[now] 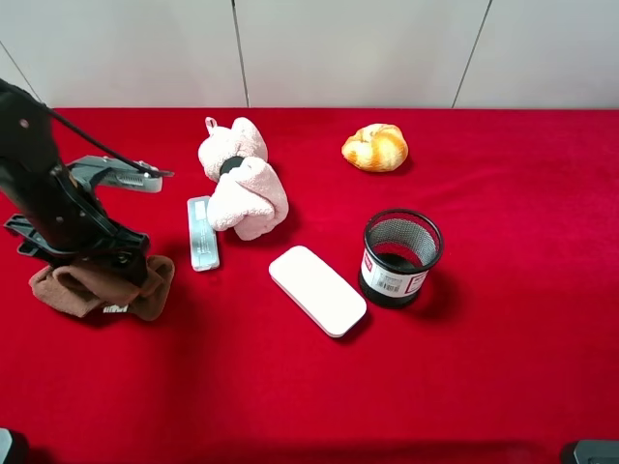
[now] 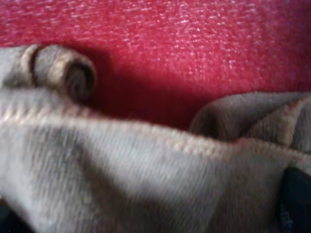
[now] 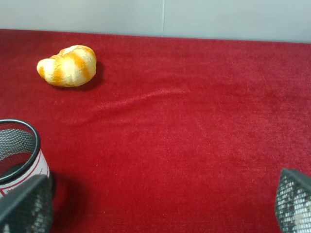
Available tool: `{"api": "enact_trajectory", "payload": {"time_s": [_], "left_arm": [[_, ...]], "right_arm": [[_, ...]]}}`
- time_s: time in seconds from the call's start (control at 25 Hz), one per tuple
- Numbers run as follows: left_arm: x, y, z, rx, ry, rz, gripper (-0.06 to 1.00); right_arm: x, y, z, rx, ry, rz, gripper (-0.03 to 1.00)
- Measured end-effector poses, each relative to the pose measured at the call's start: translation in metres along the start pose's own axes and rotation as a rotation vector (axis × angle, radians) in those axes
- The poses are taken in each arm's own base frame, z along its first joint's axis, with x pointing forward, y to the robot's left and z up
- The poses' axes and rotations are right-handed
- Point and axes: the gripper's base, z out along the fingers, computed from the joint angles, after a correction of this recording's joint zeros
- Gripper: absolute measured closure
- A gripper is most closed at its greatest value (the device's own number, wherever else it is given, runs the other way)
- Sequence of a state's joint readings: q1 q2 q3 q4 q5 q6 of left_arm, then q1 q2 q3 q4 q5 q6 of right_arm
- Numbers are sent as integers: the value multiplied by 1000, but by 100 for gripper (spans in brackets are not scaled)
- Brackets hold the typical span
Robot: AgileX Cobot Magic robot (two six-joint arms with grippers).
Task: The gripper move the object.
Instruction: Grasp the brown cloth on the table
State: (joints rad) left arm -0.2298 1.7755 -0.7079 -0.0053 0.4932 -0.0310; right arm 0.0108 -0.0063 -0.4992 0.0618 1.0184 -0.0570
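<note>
A crumpled brown cloth (image 1: 145, 290) lies on the red table at the left. My left gripper (image 1: 108, 275) is down on it. In the left wrist view the cloth (image 2: 121, 165) fills the lower half of the frame, and the dark fingertips (image 2: 294, 204) sit far apart at the two edges with cloth between them, so the gripper (image 2: 150, 213) is open. My right gripper (image 3: 160, 208) is open and empty, high over bare red cloth near the mesh cup (image 3: 17, 150). Its fingers do not show in the exterior high view.
A pink towel bundle (image 1: 242, 184), a pale blue flat bar (image 1: 201, 233), a white flat case (image 1: 317, 290), a black mesh cup (image 1: 401, 256) and a bread roll (image 1: 375, 147) (image 3: 68, 65) lie across the red table (image 1: 503, 367). A white wall stands behind.
</note>
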Motion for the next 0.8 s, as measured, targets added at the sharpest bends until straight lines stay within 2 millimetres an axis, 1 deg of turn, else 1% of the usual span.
{"api": "enact_trajectory", "payload": {"time_s": [0.12, 0.24, 0.36, 0.56, 0.6, 0.8], "left_arm": [[-1, 0, 4, 0, 1, 0, 7], [-2, 0, 4, -3, -4, 4, 15], [-2, 0, 4, -3, -7, 4, 33], [-2, -1, 5, 12, -4, -17, 75], [-1, -1, 5, 12, 0, -18, 81], [0, -1, 5, 14, 15, -21, 81]], "right_arm": [[0, 0, 0, 0, 0, 0, 27], [0, 0, 0, 0, 0, 0, 27], [0, 0, 0, 0, 0, 0, 27], [0, 0, 0, 0, 0, 0, 27], [0, 0, 0, 0, 0, 0, 27], [0, 0, 0, 0, 0, 0, 27]]}}
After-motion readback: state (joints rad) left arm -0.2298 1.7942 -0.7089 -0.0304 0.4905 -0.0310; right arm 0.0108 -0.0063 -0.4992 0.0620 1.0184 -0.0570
